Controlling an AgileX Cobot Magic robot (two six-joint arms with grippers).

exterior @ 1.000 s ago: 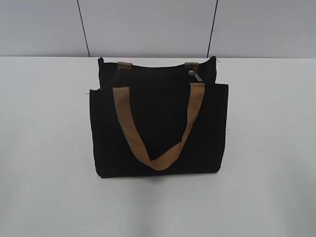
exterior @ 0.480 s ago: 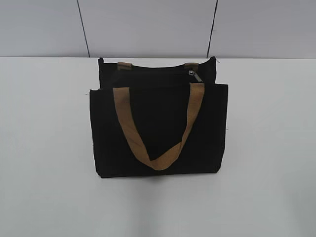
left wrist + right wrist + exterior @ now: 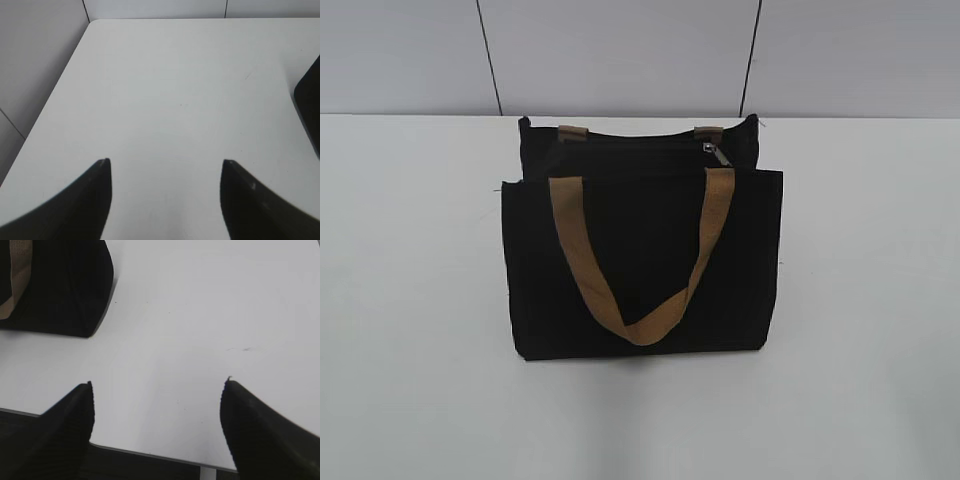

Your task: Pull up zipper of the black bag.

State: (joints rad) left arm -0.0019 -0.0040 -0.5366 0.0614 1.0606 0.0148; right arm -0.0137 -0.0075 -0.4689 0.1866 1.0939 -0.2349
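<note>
Fingers of the left gripper (image 3: 165,165) and right gripper (image 3: 157,385) are spread wide, holding nothing, above the white table (image 3: 410,300). The black bag (image 3: 640,265) lies mid-table, its zipper (image 3: 712,152) at the top right.

Black, tapered, pointed fingers (image 3: 90,200)

You have the black bag (image 3: 640,255) lying mid-table (image 3: 410,300), its strap handle (image 3: 640,250) draped over the front panel, the zipper (image 3: 712,152) at the top edge's right end.
</note>
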